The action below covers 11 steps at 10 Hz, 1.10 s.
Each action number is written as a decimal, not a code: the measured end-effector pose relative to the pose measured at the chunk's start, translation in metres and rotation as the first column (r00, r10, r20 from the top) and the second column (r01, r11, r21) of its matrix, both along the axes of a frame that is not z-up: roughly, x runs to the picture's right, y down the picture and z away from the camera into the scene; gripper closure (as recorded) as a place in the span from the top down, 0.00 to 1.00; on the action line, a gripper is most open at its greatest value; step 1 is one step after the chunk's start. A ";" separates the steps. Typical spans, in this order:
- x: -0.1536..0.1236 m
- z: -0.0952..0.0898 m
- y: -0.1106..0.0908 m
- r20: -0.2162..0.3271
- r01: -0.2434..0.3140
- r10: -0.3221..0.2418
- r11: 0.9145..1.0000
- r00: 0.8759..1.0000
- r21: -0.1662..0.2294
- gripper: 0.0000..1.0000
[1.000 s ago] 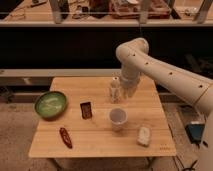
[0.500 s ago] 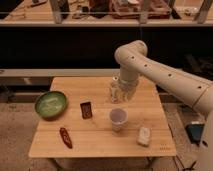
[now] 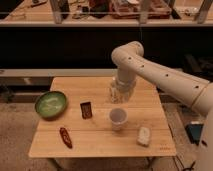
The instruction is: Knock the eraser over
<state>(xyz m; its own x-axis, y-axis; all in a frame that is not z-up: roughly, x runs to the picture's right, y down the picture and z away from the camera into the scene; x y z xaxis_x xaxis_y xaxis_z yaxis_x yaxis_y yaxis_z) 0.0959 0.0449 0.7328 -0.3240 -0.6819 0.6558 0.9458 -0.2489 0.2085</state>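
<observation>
The eraser [image 3: 86, 110] is a small dark block with a reddish-brown face, standing upright on the wooden table [image 3: 95, 142], left of centre. The white cup [image 3: 117, 117] stands to its right. My gripper [image 3: 118, 95] hangs from the white arm [image 3: 155, 70] over the table's far middle, just behind the cup and to the right of the eraser, well apart from it. The gripper overlaps a slim white bottle behind it.
A green bowl [image 3: 50, 104] sits at the table's left edge. A red elongated object [image 3: 65, 136] lies at the front left. A pale flat block [image 3: 144, 135] lies at the front right. Shelves with clutter stand behind the table.
The arm has swung the gripper slightly lower and toward the front, closer to the cup. The eraser still stands upright in the same place.
</observation>
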 end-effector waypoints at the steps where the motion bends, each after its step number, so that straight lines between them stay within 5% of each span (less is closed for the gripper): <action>1: -0.008 0.004 -0.004 -0.009 -0.003 0.003 1.000 1.000 0.004 0.33; 4: -0.017 0.003 -0.020 0.030 0.050 -0.050 0.999 0.998 -0.007 0.33; 9: -0.037 0.019 -0.009 0.060 0.049 -0.049 0.999 0.997 0.009 0.33; 11: -0.026 0.011 -0.004 0.062 0.049 -0.049 0.999 0.997 0.005 0.33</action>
<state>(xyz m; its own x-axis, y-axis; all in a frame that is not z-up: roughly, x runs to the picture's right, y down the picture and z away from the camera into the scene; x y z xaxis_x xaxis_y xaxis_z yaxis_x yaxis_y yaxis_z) 0.0697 0.0408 0.7436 -0.3974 -0.6663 0.6310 0.9176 -0.2957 0.2656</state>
